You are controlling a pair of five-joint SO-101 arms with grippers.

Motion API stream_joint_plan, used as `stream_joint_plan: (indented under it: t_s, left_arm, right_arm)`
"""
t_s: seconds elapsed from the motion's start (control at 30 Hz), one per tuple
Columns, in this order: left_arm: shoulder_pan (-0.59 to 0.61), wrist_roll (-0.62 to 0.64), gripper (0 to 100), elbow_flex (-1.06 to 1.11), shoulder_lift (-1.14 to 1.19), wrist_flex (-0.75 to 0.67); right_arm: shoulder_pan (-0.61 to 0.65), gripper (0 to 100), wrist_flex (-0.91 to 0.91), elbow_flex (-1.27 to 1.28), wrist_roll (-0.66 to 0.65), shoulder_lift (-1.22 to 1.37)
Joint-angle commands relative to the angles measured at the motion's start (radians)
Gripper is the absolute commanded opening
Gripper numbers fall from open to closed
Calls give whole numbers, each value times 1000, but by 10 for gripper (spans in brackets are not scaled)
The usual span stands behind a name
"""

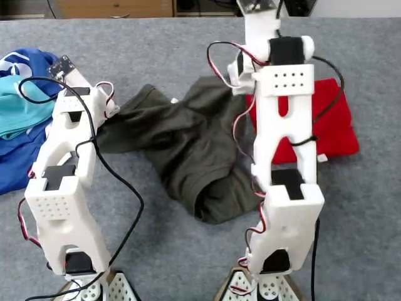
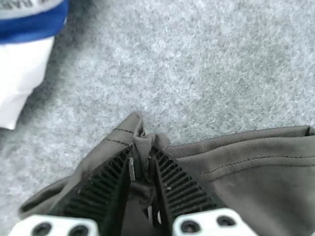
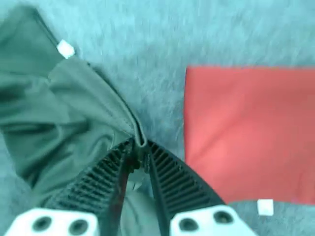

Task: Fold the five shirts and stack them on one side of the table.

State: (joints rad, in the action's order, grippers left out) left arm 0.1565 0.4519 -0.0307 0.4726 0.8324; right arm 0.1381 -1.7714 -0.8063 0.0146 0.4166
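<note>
An olive-green shirt (image 1: 188,147) lies crumpled across the middle of the grey table. My left gripper (image 2: 143,152) is shut on a pinch of its hem, at the shirt's left end (image 1: 109,113). My right gripper (image 3: 139,152) is shut on the olive shirt's (image 3: 59,113) edge near its far right corner (image 1: 241,81). A folded red shirt (image 1: 335,128) lies flat to the right, partly hidden behind the right arm; it also shows as the red shirt (image 3: 246,128) beside my right gripper. A blue shirt (image 1: 19,144) and a teal shirt (image 1: 19,106) are heaped at the far left.
The grey felt table (image 1: 351,56) has open room at the back and along the right edge. Blue and white cloth (image 2: 24,44) lies close to my left gripper. Cables hang from both arms over the olive shirt.
</note>
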Motion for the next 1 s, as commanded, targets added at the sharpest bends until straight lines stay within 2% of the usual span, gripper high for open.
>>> stream_joint_plan:
  t_s: [0.0,0.23,0.53,0.8,0.97]
  left_arm:
    - [12,-6,19,-12,-41,-21]
    - [14,-6,19,-12,-41,-21]
    - [14,-6,19,-12,-41,-21]
    - [14,-8,19,-8,-41,-15]
    - [15,-9,19,-8,-41,-14]
  right_arm:
    - [10,1,-11,90,12,-65]
    - [31,1,34,363,23,-232]
    - [28,1,534,1056,-12,-730]
    - [-30,1,552,1012,-12,-604]
    - [-33,1,546,935,21,-340]
